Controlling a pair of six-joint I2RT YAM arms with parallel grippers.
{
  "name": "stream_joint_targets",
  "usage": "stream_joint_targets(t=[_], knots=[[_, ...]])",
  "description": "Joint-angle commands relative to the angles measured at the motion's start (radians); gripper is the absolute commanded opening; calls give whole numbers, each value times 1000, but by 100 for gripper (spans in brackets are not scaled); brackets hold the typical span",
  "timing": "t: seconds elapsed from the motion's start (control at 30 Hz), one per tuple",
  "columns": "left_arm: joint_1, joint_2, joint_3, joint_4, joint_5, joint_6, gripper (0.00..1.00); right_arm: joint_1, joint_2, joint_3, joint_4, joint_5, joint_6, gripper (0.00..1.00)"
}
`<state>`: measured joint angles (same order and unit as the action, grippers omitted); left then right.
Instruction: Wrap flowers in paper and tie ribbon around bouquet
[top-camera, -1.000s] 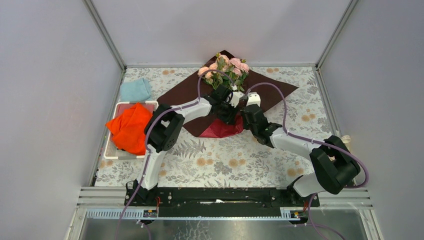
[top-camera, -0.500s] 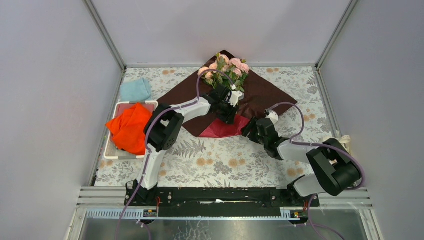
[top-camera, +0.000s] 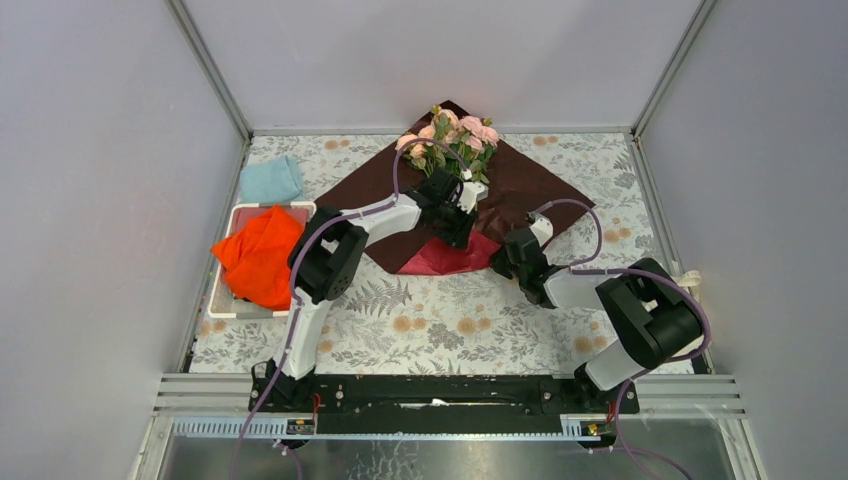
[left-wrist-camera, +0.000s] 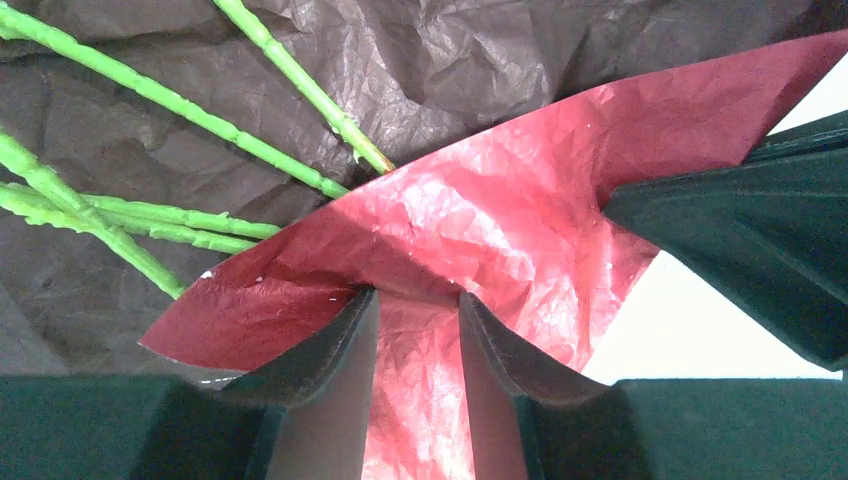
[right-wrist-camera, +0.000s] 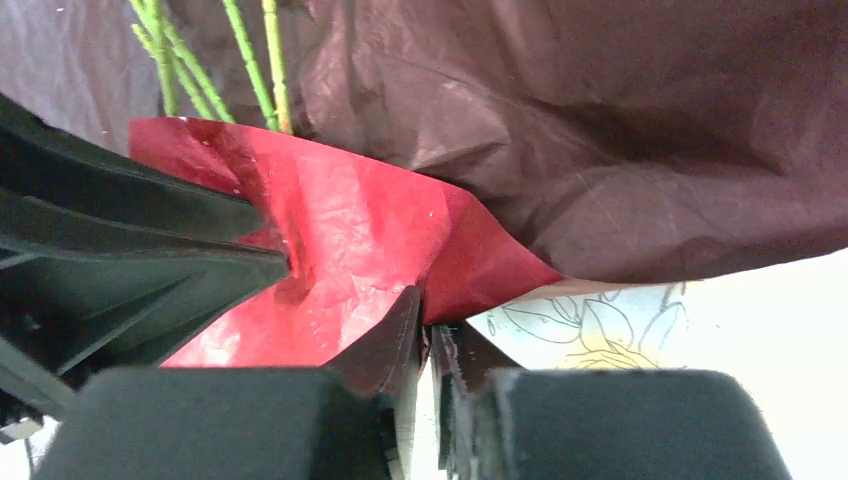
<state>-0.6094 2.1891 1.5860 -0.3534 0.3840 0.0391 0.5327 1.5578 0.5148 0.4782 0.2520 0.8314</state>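
Under left gripper's open fingers: fold of crinkled, glossy crimson paper (left-wrist-camera: 490, 215), edge pinched by right gripper (right-wrist-camera: 430, 315). Thin knobbly green flower stems (left-wrist-camera: 150, 95) beyond fingertips.

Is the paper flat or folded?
Partly folded: the paper has its near corner turned up, bright red side showing; the rest lies spread.

The desk (top-camera: 455, 325) wears a floral-print tablecloth (top-camera: 610, 215). Directly on it lie the large dark red paper (top-camera: 540, 185) toward the far edge, a light blue cloth (top-camera: 270, 180) far left, and a white tray (top-camera: 225, 312) just nearer.
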Motion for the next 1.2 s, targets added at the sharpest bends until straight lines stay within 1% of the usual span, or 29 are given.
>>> stream_joint_targets(t=[0.0,0.1,0.2,0.23,0.3,0.37,0.47,0.53,0.7,0.83,0.9,1.0,1.17], knots=[[15,28,22,-43,-47,29,44,-6,-1,30,-91,115,-56,9],[24,9,46,-75,-52,31,49,-2,-17,19,-104,125,-98,5],[39,-22,96,-161,-14,43,60,7,-22,39,-147,128,-162,5],[49,-42,104,-180,5,47,65,13,-23,50,-157,131,-187,5],[67,-84,90,-191,12,51,75,28,-30,63,-172,143,-233,5],[86,-119,59,-194,7,40,81,43,-38,80,-196,161,-269,5],[98,-140,-7,-201,33,37,87,55,-55,93,-228,193,-305,5],[99,-134,-40,-202,57,34,88,56,-65,93,-234,200,-323,5],[102,-94,-63,-205,131,4,88,68,-71,107,-241,195,-371,5],[100,-68,-80,-200,196,-20,81,89,-74,139,-277,222,-420,5],[99,-65,-91,-170,205,-34,74,105,-74,152,-296,242,-449,6],[97,-65,-97,-113,221,-69,59,123,-74,157,-309,237,-472,6],[76,-35,-70,-59,287,-96,60,126,-87,147,-309,206,-474,6]])
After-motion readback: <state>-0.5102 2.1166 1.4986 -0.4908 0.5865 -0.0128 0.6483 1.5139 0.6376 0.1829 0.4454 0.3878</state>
